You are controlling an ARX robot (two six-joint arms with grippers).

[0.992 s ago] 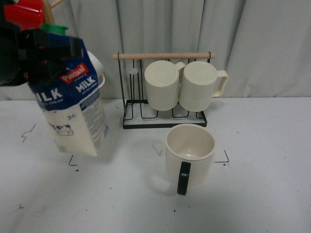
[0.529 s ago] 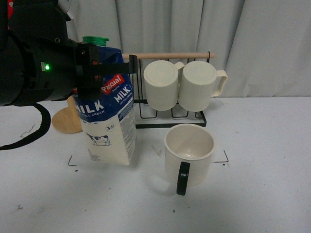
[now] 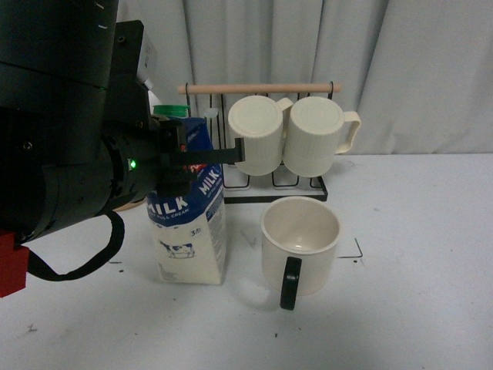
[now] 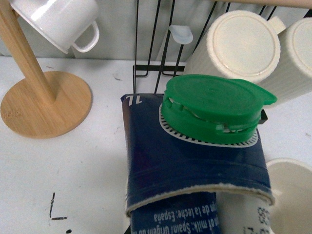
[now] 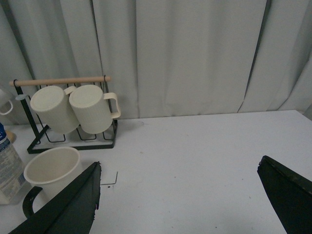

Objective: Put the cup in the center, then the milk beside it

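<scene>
The cup (image 3: 300,245), cream-white with a black handle toward me, stands upright in the center (image 3: 243,258), the white patch framed by black corner marks. The milk (image 3: 191,231) stands upright just left of the cup, a small gap between them, with its base at the tabletop. My left gripper (image 3: 202,154) is shut on the carton's blue top, just below the green cap (image 4: 214,107). The left wrist view shows the milk (image 4: 195,161) from above and the cup's rim (image 4: 292,187). My right gripper (image 5: 178,195) is open and empty above bare table, to the right of the cup (image 5: 51,168).
A black wire rack (image 3: 262,193) with two ribbed cream mugs (image 3: 258,135) stands right behind the cup. A wooden mug tree (image 4: 46,105) with a small white cup (image 4: 58,19) is at the back left. A grey curtain closes the back.
My left arm has carried the milk right and down from the upper left. The carton has gone from tilted to upright beside the cup. The cup has not moved.
</scene>
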